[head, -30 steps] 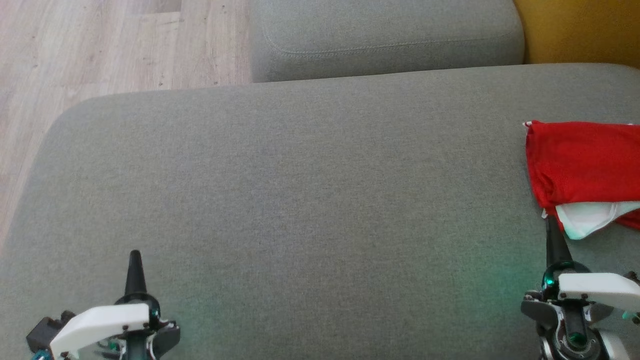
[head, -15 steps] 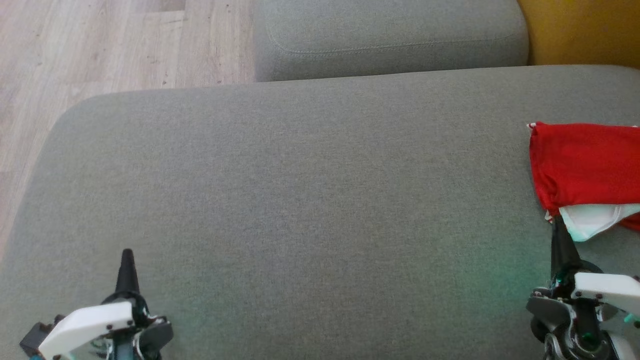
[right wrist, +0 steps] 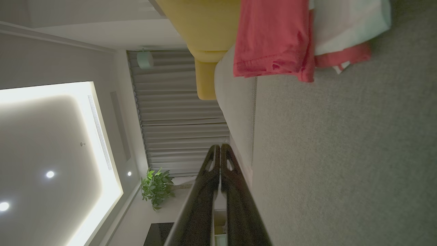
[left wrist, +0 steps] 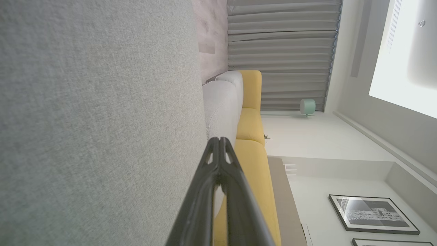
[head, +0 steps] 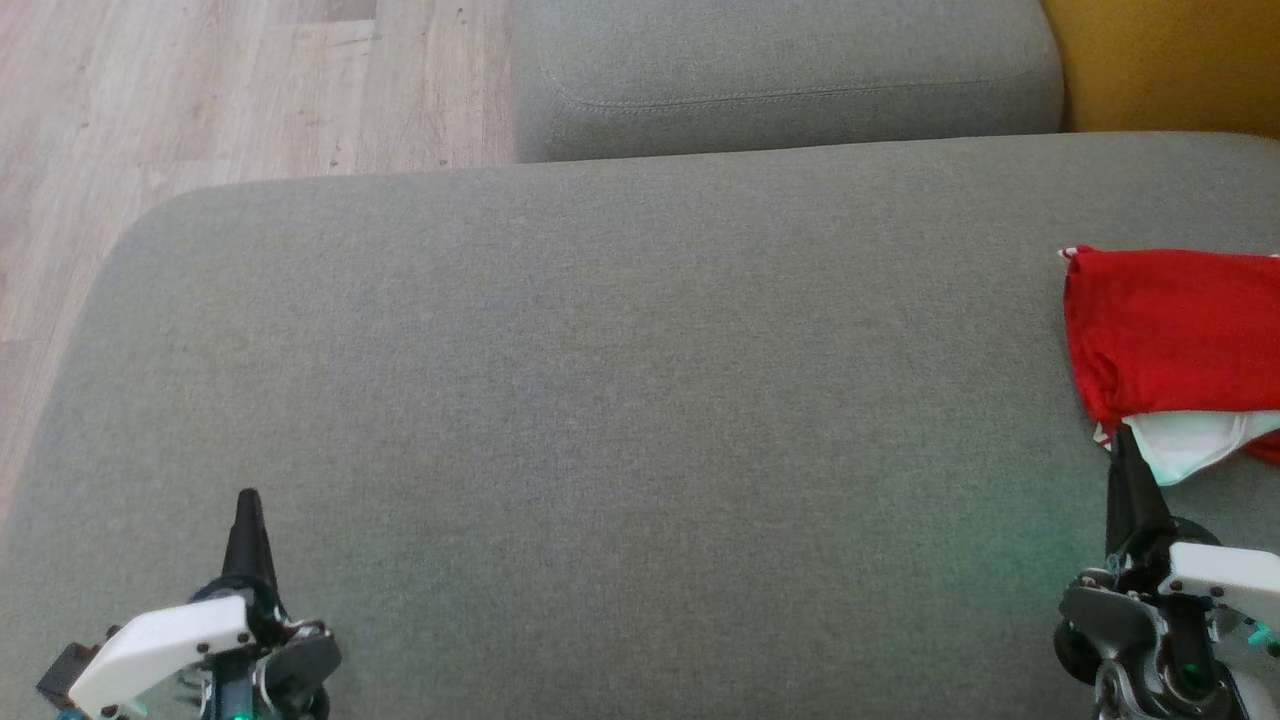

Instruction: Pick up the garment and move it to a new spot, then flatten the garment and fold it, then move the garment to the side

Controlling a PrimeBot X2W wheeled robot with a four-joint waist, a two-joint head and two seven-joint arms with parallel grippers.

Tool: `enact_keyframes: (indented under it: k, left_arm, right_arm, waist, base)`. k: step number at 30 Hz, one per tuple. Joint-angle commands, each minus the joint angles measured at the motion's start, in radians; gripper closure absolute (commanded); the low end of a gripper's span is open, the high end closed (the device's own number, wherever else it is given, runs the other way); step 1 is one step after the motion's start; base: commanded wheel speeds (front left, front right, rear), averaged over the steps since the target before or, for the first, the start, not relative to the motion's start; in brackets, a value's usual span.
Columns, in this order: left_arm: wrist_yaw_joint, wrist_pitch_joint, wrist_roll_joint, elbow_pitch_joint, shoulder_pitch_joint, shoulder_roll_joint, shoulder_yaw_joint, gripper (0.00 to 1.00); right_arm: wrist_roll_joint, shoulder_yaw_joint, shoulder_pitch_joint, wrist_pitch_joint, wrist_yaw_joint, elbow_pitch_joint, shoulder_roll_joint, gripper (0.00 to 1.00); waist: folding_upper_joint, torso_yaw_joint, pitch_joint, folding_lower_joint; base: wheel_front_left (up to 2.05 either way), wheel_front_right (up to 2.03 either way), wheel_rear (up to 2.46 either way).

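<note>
Okay, your left gripper [head: 247,500] is hovering over the grey seat cushion [head: 640,400] with its fingers pressing fully together and gripping nothing. Bare cushion is lying ahead of those fingertips and out to their right. The wood floor [head: 200,90] is showing far ahead and to their left, and the grey back cushion [head: 780,70] is sitting ahead and to their right.

Moving right, your right gripper [head: 1122,432] is also pinching tight shut, and nothing is sitting between its fingers. The garment [head: 1170,330], red with a white part showing, is lying folded on the seat cushion just ahead of these fingertips and to their right. In the head view the tip is lining up with the garment's near corner. In the right wrist view, bare cushion is showing between the tips and the cloth, so you are not gripping it. A yellow cushion [head: 1170,60] is sitting beyond the garment.
</note>
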Motion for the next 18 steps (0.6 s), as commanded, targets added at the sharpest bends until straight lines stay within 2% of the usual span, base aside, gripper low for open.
enact_keyframes:
  k: [1,18]
  left_arm:
    - [-0.007,0.007,-0.006,-0.036,-0.05,0.006,0.041,1.0]
    - [-0.007,0.007,-0.005,-0.036,-0.05,0.005,0.042,1.0]
  right_arm:
    - [0.007,0.016,-0.054,0.007,-0.001,-0.038,-0.015,1.0]
    - [0.004,0.013,-0.055,0.01,-0.001,-0.038,-0.013,1.0]
  waist:
    - [0.0,0.0,0.0,0.0]
    - [0.0,0.0,0.0,0.0]
  base:
    - [0.0,0.0,0.0]
    - [0.0,0.0,0.0]
